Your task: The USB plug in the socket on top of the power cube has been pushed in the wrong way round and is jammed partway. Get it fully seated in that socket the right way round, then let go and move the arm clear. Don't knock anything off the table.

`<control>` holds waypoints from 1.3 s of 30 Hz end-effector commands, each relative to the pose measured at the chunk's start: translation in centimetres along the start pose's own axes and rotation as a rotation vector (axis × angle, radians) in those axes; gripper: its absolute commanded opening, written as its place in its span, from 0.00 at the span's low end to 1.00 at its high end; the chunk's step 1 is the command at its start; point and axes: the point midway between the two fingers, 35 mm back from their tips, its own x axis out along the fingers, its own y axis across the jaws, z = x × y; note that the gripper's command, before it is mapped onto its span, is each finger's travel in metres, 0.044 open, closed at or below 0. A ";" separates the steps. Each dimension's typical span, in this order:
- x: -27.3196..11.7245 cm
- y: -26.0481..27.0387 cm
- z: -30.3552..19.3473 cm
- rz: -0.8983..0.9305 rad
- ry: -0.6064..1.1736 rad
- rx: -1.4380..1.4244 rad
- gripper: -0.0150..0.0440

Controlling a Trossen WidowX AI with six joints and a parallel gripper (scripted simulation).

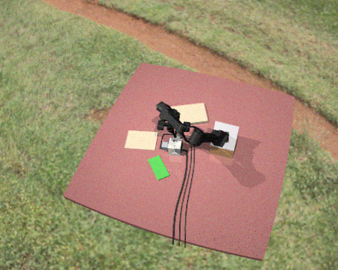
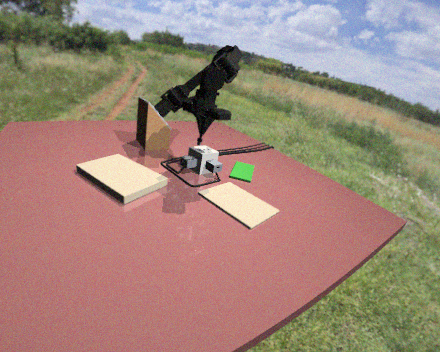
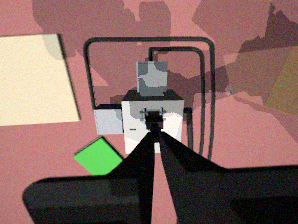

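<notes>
The plug (image 3: 152, 119) is a small dark block pinched between the gripper (image 3: 153, 125) fingertips, which are clamped on it; it sits over the top face of the cube (image 3: 150, 125), near the face's far edge. From the wrist view alone it is not clear whether the plug touches the socket or hangs just above it. The exterior view shows the fingers (image 2: 201, 131) pointing straight down, their tips a little above the cube (image 2: 204, 156), so the plug appears lifted clear, though it is too small there to make out.

The wrist view shows two grey plugs in the cube's side faces, one on the far side (image 3: 152, 77) and one on the left (image 3: 108, 121), and black cables (image 3: 205, 90) looping round the cube. The top view shows what the wrist does not: three cables (image 1: 183, 199) running off the table's (image 1: 227, 215) near edge, and the arm's base on a white-topped block (image 1: 228, 132).

The arm (image 2: 206, 85) rises from that block, elbows high, then drops the wrist vertically over the cube.

Around the cube lie a green card (image 1: 158, 167), a thin tan slab (image 1: 141, 139) and a thicker tan slab (image 1: 190, 113). In the exterior view the green card (image 2: 242, 171) lies just right of the cube.

No writing or labels can be read anywhere.
</notes>
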 end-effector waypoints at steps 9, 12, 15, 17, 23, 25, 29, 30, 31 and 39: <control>0.2 0.0 -0.1 0.001 0.013 0.004 0.25; 0.2 0.0 -0.1 0.001 0.015 0.005 0.25; 0.3 0.0 -0.1 0.001 0.017 0.006 0.25; 0.3 0.0 -0.1 0.001 0.019 0.006 0.25; 0.4 0.0 -0.2 0.001 0.023 0.007 0.25; 0.4 0.0 -0.2 0.001 0.024 0.008 0.25; 0.4 0.0 -0.2 0.001 0.027 0.009 0.25; 0.5 0.0 -0.2 0.001 0.028 0.009 0.25; 0.5 0.0 -0.2 0.001 0.029 0.009 0.25; 0.6 0.0 -0.3 0.001 0.034 0.011 0.25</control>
